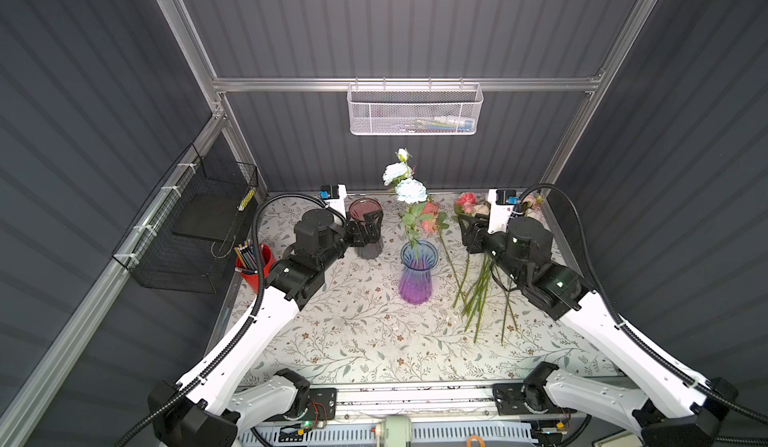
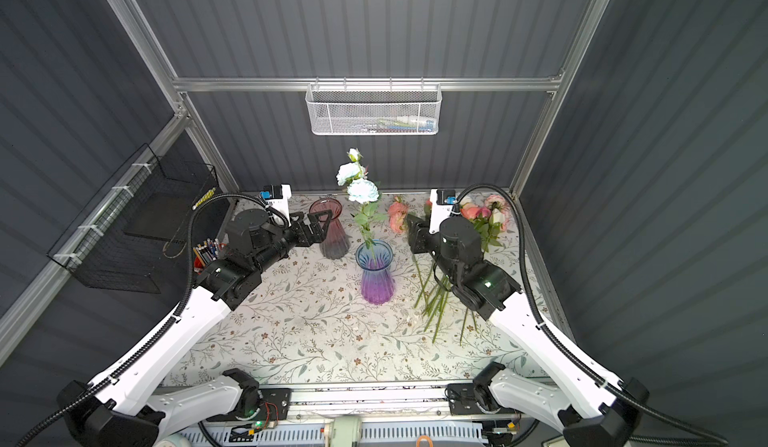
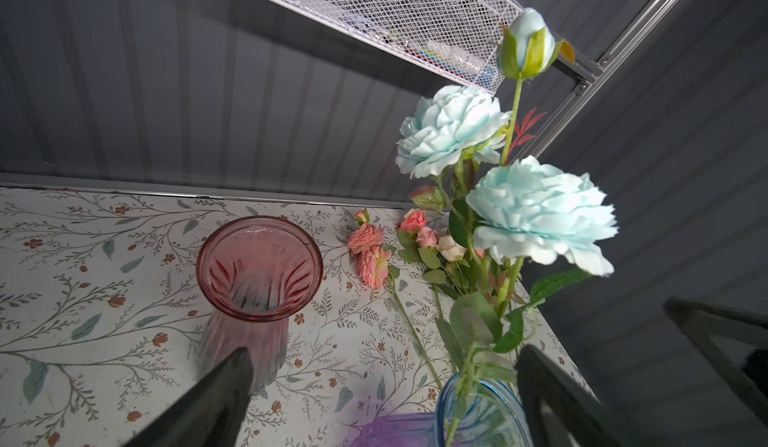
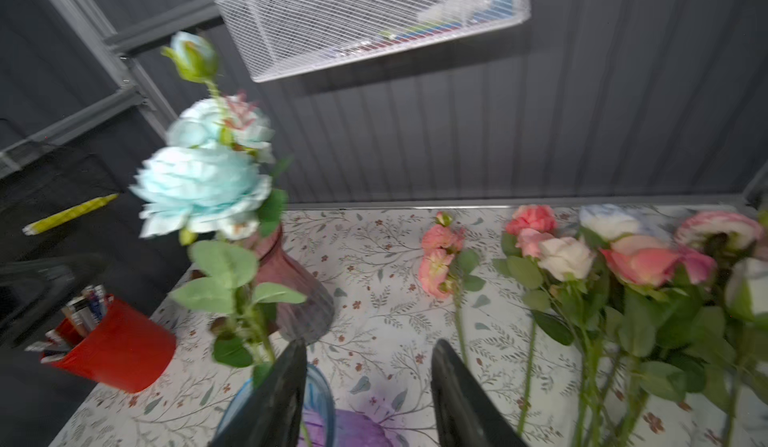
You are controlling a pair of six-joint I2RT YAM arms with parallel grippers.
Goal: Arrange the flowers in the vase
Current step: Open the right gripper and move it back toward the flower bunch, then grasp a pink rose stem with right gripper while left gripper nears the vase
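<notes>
A blue-and-purple glass vase [image 1: 417, 276] [image 2: 376, 274] stands mid-table and holds one stem of pale blue flowers [image 1: 411, 190] [image 3: 540, 212] [image 4: 199, 187]. More flowers, pink, coral and white [image 1: 467, 205] [image 4: 640, 258], lie on the table to its right, their green stems [image 1: 478, 295] pointing forward. A coral one [image 1: 430, 221] [image 3: 372, 258] lies apart, closer to the vase. My left gripper [image 1: 370, 227] [image 3: 382, 382] hangs open left of the vase, holding nothing. Just right of the vase, above the lying stems, my right gripper [image 1: 468, 229] [image 4: 370, 378] is open and empty too.
A pink glass vase [image 1: 365, 216] [image 3: 259, 270] stands at the back left, right behind my left gripper. A red cup of pencils [image 1: 254, 268] sits at the table's left edge, by a black wire basket [image 1: 195, 233]. A white mesh basket [image 1: 415, 110] hangs on the back wall.
</notes>
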